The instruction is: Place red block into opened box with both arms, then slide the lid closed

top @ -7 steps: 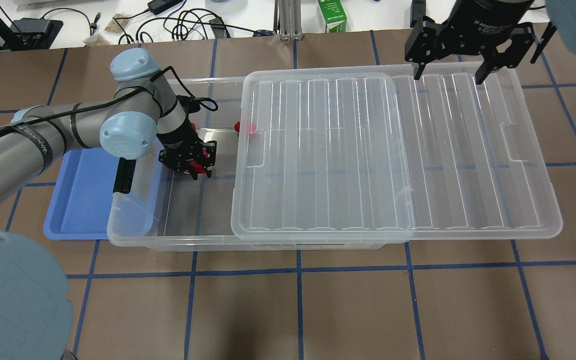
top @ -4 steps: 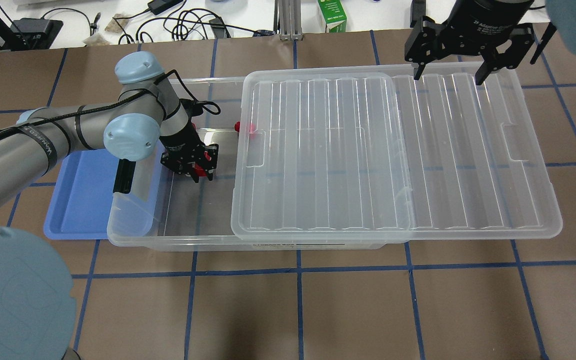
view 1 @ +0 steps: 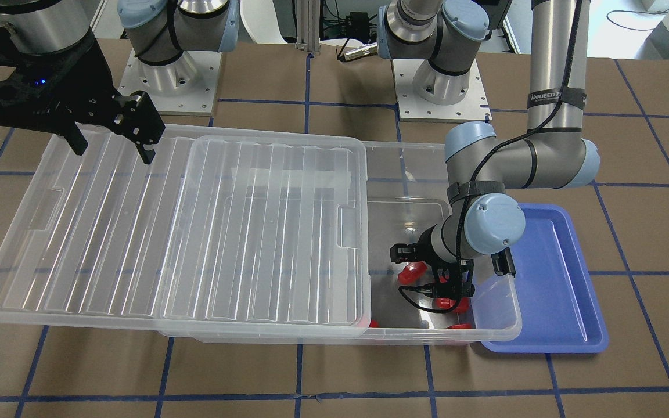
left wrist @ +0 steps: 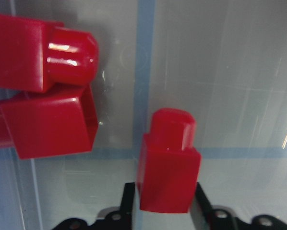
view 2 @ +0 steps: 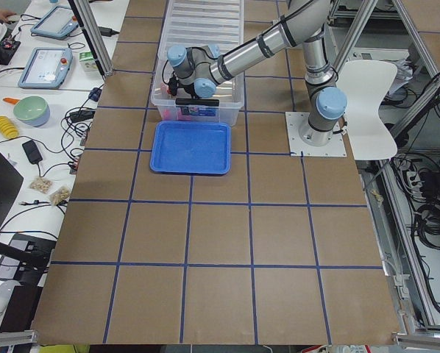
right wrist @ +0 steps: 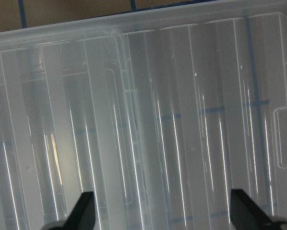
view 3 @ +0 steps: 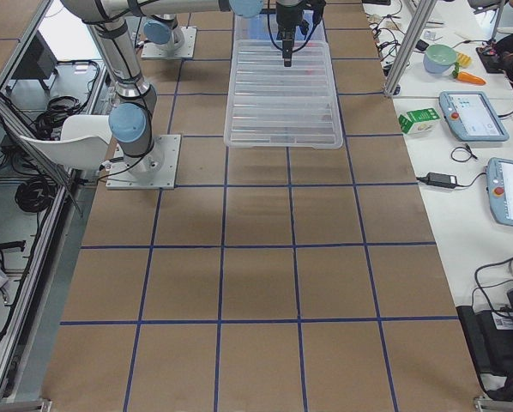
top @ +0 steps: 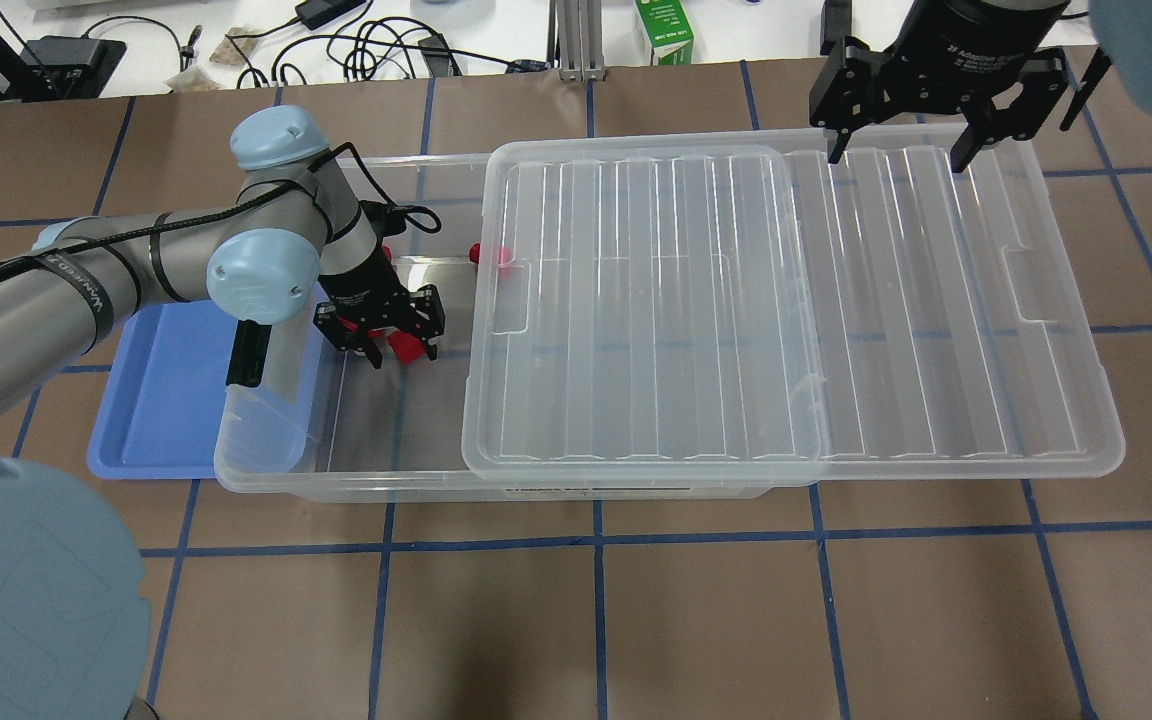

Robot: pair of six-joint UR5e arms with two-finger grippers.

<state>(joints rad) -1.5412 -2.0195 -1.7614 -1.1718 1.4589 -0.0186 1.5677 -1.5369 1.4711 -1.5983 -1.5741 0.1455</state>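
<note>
The clear box [top: 336, 485] lies across the table, its left end uncovered. The ribbed lid [top: 936, 300] covers the rest and overhangs to the right. My left gripper [top: 399, 350] is down inside the uncovered end, opening around a red block [top: 401, 345]. In the left wrist view that red block [left wrist: 168, 175] sits between the fingertips, close above the box floor, and two other red blocks [left wrist: 42, 57] lie just beyond it. My right gripper [top: 894, 155] hangs open over the lid's far edge, holding nothing. The right wrist view shows only the lid [right wrist: 158, 120] beneath the spread fingers.
A blue tray [top: 156, 390] lies against the box's left end, partly under it. More red blocks [view 1: 450, 303] rest on the box floor near the back wall, and one [top: 476, 253] sits by the lid's edge. Cables and a green carton [top: 664, 30] lie beyond the table.
My left gripper has shifted slightly right and forward inside the box, with the red block still between its fingers. The right gripper and the lid have not moved.
</note>
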